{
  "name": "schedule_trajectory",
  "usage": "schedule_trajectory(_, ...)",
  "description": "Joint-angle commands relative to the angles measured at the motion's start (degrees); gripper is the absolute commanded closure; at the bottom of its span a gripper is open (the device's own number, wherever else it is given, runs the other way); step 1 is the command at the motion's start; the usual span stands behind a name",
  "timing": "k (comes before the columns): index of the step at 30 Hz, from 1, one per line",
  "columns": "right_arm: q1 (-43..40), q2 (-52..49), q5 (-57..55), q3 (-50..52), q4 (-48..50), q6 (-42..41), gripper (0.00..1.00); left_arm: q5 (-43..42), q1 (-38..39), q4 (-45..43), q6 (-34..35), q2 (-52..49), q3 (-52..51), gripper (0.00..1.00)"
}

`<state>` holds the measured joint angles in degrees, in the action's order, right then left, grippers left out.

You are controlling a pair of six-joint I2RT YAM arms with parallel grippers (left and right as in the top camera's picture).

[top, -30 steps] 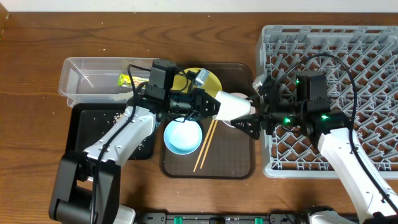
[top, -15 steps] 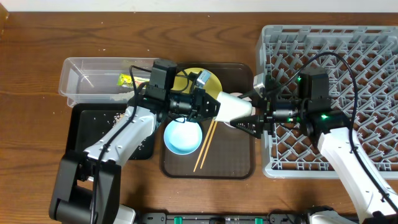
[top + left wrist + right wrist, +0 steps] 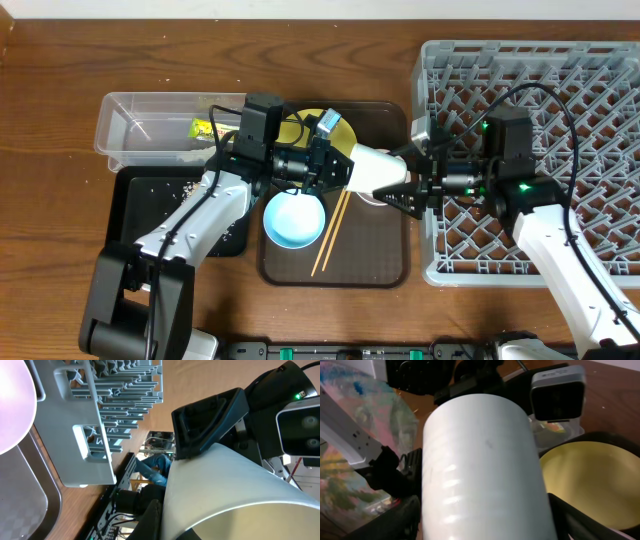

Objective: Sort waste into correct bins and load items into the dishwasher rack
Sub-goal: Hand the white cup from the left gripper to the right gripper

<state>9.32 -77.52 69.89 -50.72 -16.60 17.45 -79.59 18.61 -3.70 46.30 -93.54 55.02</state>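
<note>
My left gripper is shut on the rim of the white cup, holding it sideways above the brown tray. My right gripper has a finger against each side of the cup's base, shown close in the right wrist view. The left wrist view shows the cup with my left gripper pinching its wall. The yellow plate, light blue bowl and chopsticks lie on the tray. The white bowl is mostly hidden under the cup. The dishwasher rack is on the right.
The brown serving tray sits mid-table. The clear tub at the left holds the snack wrapper. The black tray in front of it holds white crumbs. The rack's near edge is close beside the cup.
Both grippers and the cup between them have risen slightly. The right gripper's fingers have drawn in around the cup's base.
</note>
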Motion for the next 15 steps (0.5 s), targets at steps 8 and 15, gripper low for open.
schedule_trajectory(8,-1.1,-0.3,1.6,-0.7,-0.1,1.0,0.39,-1.4,0.0,-0.3,0.2,0.0,0.7,0.94)
schedule_trajectory(15,-1.1,-0.3,1.5,-0.7,-0.5,1.0,0.48,-0.8,0.0,-0.3,0.1,0.0,0.7,0.93)
